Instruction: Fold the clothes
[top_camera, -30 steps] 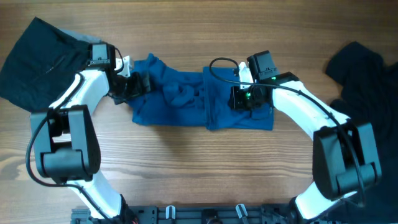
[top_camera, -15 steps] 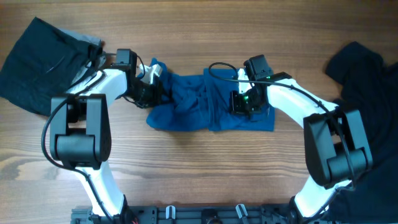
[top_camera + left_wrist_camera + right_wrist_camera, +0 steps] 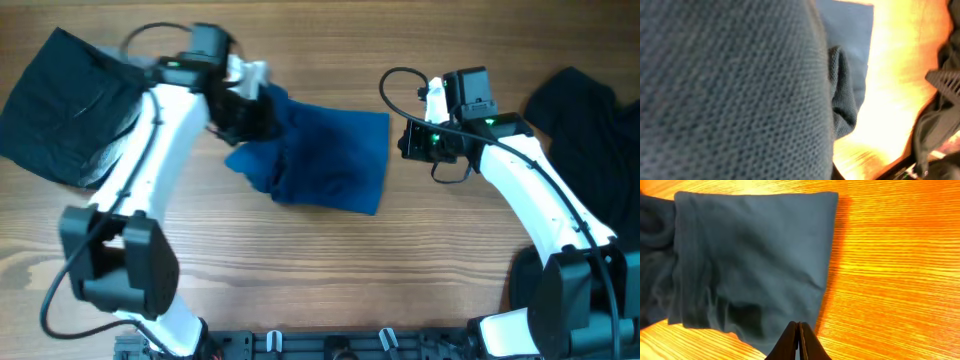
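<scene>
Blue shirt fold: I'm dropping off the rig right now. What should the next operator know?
Left gripper: seems clamped on the bunched left end of the blue shirt; cloth hides its fingers.
Right gripper: shut, empty, just off the shirt's right edge.
The shirt lies mid-table, right part flat, left part crumpled. Black garment far left, dark pile far right.
Done: no neat fold yet.
Left: flatten and fold the shirt, then the dark pieces.

We've got the right gripper (image 3: 798, 326) with its black tips pressed together in the air just off the right edge of the mid-blue knit shirt (image 3: 750, 255), which is spread on the wooden table (image 3: 890, 280).
</scene>
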Tool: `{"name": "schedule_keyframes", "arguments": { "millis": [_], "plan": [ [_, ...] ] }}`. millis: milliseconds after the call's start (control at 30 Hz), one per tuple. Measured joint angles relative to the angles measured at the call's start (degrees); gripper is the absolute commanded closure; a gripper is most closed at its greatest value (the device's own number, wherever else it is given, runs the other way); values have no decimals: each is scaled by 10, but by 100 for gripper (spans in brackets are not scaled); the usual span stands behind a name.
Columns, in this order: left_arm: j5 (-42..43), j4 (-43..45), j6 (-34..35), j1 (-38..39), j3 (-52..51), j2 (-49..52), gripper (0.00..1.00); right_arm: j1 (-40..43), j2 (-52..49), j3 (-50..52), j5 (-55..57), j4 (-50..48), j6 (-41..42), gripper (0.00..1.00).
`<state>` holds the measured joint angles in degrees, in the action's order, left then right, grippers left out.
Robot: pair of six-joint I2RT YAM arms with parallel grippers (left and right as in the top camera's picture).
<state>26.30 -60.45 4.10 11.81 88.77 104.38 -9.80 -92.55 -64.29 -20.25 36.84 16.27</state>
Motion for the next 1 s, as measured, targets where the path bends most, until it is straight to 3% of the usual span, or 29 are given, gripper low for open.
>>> {"name": "schedule_keyframes", "arguments": {
  "millis": [33, 167, 200, 233, 333, 433, 600, 633, 667, 700, 733, 767, 800, 900, 933, 1000],
  "plan": [
    [-16, 11, 7, 33, 0, 5, 79, 0, 0, 0, 0, 0, 0, 95],
    [-71, 54, 40, 127, -1, 38, 78, 0, 0, 0, 0, 0, 0, 95],
    [-81, 80, 49, 155, -2, 59, 51, 0, 0, 0, 0, 0, 0, 94],
    [-85, 107, 59, 174, -3, 78, 2, 0, 0, 0, 0, 2, 0, 90],
    [-90, 169, 80, 202, -4, 113, 0, 0, 0, 0, 0, 9, 1, 73],
    [-90, 174, 90, 210, -3, 121, 0, 0, 0, 0, 2, 15, -3, 52],
    [-94, 47, 92, 167, 71, 76, 0, 0, 0, 0, 3, 23, -31, 47],
    [-97, 44, 91, 160, 77, 60, 8, 0, 0, 0, 3, 24, -38, 50],
    [-108, 35, 90, 143, 85, 31, 34, 0, 0, 0, -7, 22, -48, 62],
    [-118, 23, 83, 127, 91, 8, 95, 1, 0, 0, -38, 15, -84, 75],
    [-128, -1, 74, 105, 98, -11, 96, 1, 0, 0, -96, 2, -99, 78],
    [-131, -14, 72, 95, 100, -12, 96, -1, 0, 0, -126, -9, -110, 76],
    [-133, -42, 69, 86, 101, -9, 96, -4, 0, 0, -154, -23, -114, 67],
    [-139, -82, 62, 62, 99, 16, 96, -34, -2, 0, -205, -39, -119, 64],
    [-140, -86, 61, 56, 95, 25, 96, -53, -8, 0, -217, -42, -119, 66],
    [-141, -89, 61, 45, 81, 38, 96, -90, -30, 0, -228, -44, -121, 81]
  ]
}}
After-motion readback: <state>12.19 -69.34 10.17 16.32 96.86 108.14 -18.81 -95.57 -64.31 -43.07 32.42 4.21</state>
